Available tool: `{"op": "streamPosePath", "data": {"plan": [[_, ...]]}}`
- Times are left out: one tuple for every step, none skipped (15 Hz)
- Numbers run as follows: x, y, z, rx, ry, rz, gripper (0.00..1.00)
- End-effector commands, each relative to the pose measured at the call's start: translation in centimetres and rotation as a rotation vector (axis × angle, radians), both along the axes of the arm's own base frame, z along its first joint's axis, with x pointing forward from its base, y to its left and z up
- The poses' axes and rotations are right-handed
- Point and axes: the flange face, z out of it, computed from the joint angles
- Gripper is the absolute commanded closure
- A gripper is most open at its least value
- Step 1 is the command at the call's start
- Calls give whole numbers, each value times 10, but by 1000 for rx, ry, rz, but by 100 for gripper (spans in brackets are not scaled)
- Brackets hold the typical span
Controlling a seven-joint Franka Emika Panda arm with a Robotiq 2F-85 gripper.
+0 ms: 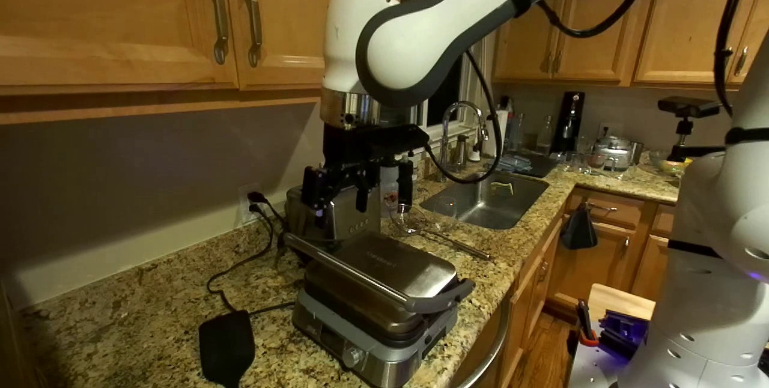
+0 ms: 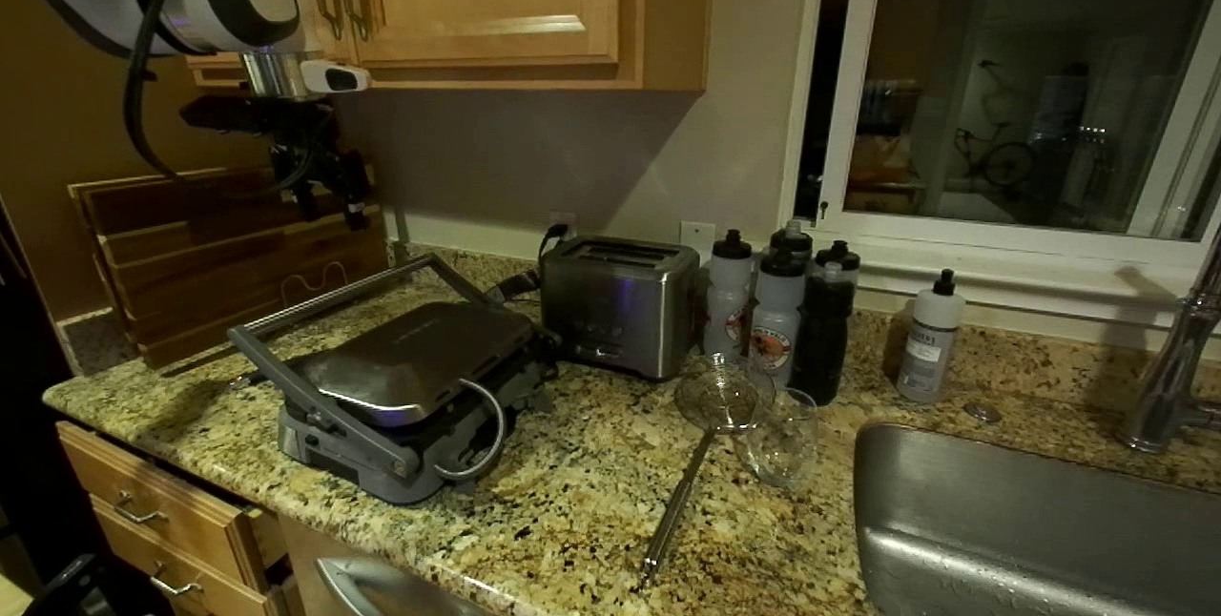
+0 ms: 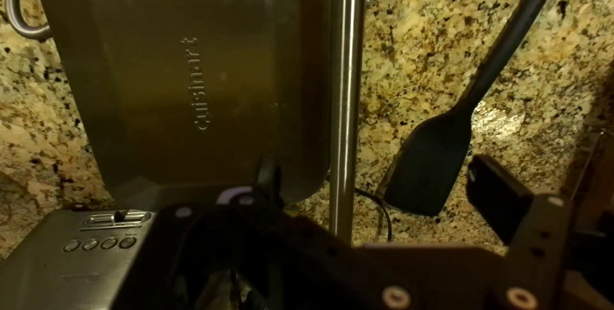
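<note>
Overall, speckled tan-and-black granite countertop (image 2: 553,521) fills much of the scene. White-and-grey robot arm (image 1: 414,45) extends above it. Stainless-steel sink (image 2: 1011,511) is set into the granite. Silver-and-grey lidded metal grill (image 3: 201,84), "Cuisinart" embossed on its top, sits on the countertop, lid lowered, steel bar handle (image 3: 346,84) along one side. Brushed-steel, box-shaped toaster (image 2: 620,311) stands just beside it. Black two-fingered gripper (image 3: 371,180) hangs in the air over the countertop; jaws released, spread wide, grasping nothing. Black flat-bladed spatula (image 3: 427,166) lies on the granite off the grill's handle side, apart from the grill; in the wrist view, its blade and the bar handle show below, between the jaws. Clear plastic bottles with black caps (image 2: 777,311) and a black bottle (image 2: 822,339) cluster beside the toaster. Clear rounded drinking glass (image 2: 784,459) stands near the sink.
</note>
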Motion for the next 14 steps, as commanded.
{"op": "streamPosePath", "data": {"plan": [[0,0,0,0,2,0,0],[0,0,1,0,0,1,0],[0,0,2,1,-1,2,0],[0,0,2,1,-1,2,0],[6,1,-6,-5,-22,-3,0],[9,0,-9,-11,-25,-5,0],[12,-2,-16,-17,-23,-2,0],[15,-3,-22,-24,-24,13,0],[19,-4,-29,-34,-23,21,0],[23,-5,-36,-42,-26,30,0],[26,-6,-43,-43,-20,38,0],[29,-6,-49,-45,-11,43,0],[32,-4,-55,-42,-2,53,0],[35,-3,-60,-40,5,58,0]]}}
